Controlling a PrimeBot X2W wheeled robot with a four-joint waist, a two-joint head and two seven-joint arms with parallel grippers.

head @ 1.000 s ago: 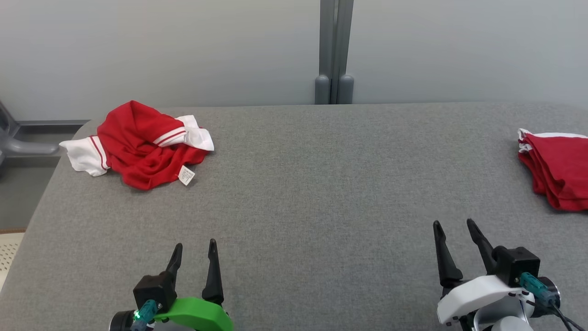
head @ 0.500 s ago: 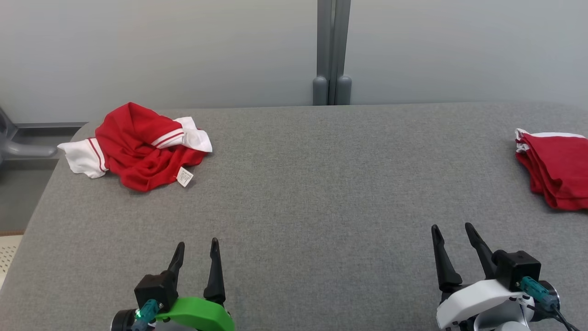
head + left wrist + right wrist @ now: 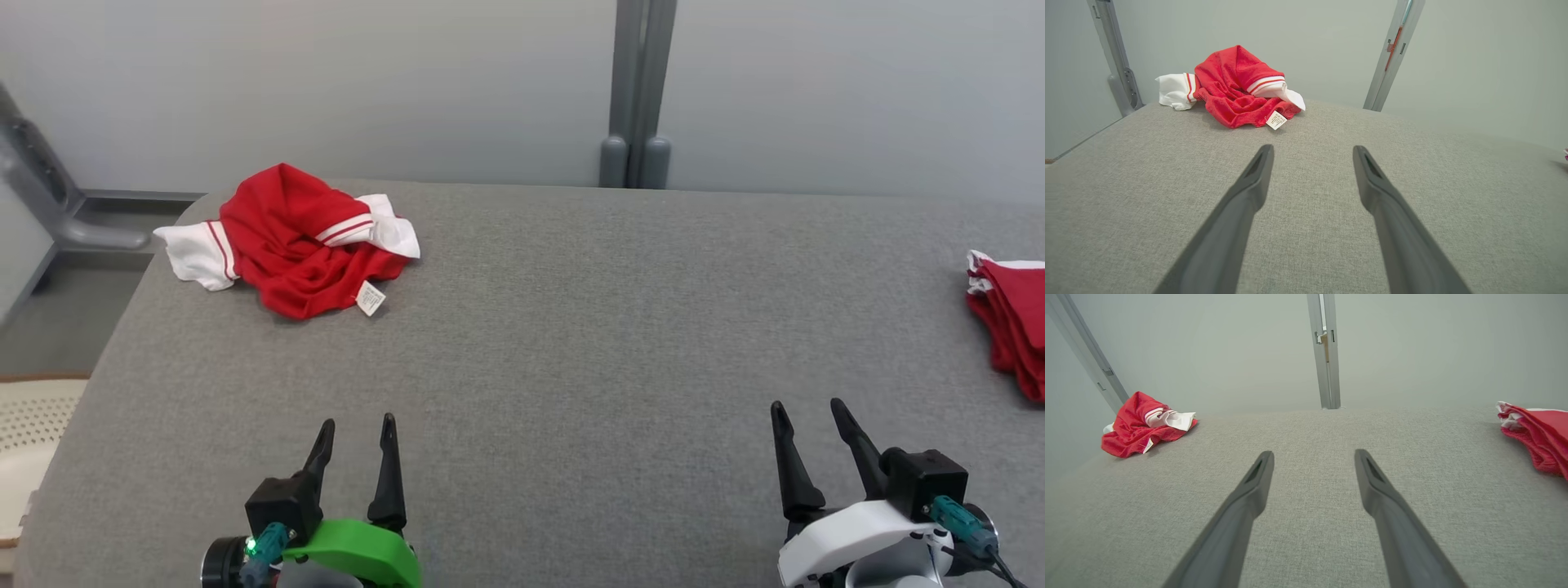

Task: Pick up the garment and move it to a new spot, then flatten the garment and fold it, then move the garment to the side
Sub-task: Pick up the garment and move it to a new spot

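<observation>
The left gripper (image 3: 357, 423) rests low over the near edge of the grey fabric table (image 3: 571, 327), its two dark fingers spread wide with nothing between them. The right gripper (image 3: 807, 406) stands the same way near the table's right side, jaws apart and empty. From the left gripper, the crumpled red-and-white garment (image 3: 306, 245) lies straight ahead and slightly to the left, well apart from the fingertips, at the far left corner of the table close to the wall. The heap's long axis runs roughly across the table, from a white sleeve (image 3: 194, 255) with red stripes at its left end to a second white cuff at its right. The left arm is clearly the nearer one; the right gripper would have to cross most of the table. A small white care label (image 3: 371, 298) sticks out of the near right edge of the heap; it carries print, but it is too small to read. A folded red stack (image 3: 1012, 327) sits at the far right edge, nearer the right gripper.
</observation>
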